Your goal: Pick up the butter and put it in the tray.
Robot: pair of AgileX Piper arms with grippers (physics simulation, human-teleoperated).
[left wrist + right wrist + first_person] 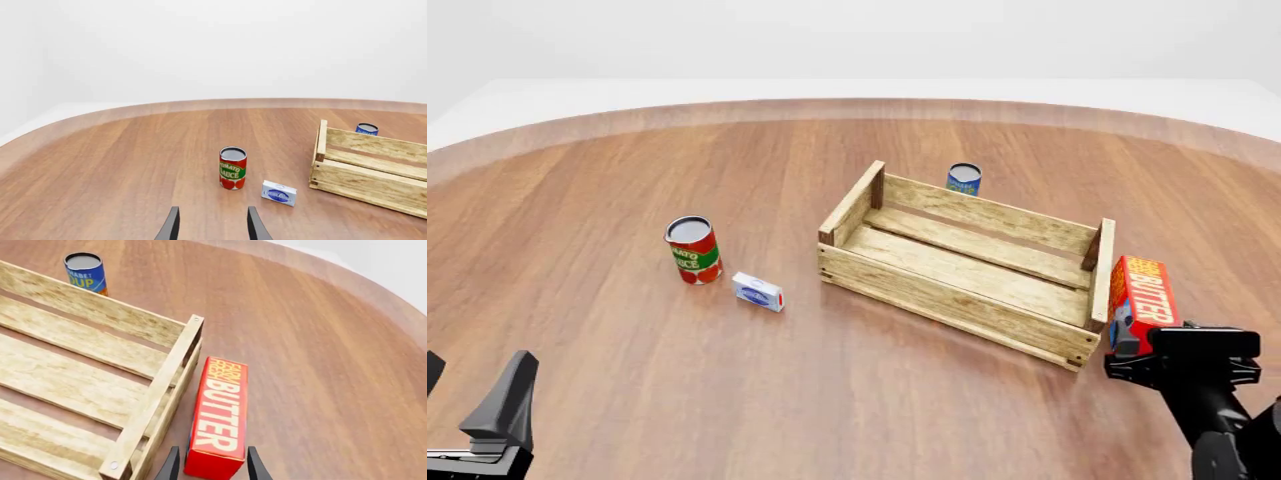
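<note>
The butter point(219, 415), a red-orange carton with white "BUTTER" lettering, lies on the table just outside the right end wall of the tray point(157, 405). It also shows in the front view point(1141, 298), beside the wooden slatted tray point(954, 290). My right gripper point(212, 450) is open, with one finger on each side of the butter's near end; in the front view it point(1134, 362) is at the butter's near end. My left gripper point(212, 210) is open and empty, low at the near left of the table point(481, 405). The tray point(373, 170) holds nothing.
A tomato sauce can point(694, 250) stands left of the tray, with a small white-blue box point(757, 292) lying beside it. Both show in the left wrist view, the can point(232, 168) and the box point(279, 193). A blue can point(964, 179) stands behind the tray's far wall.
</note>
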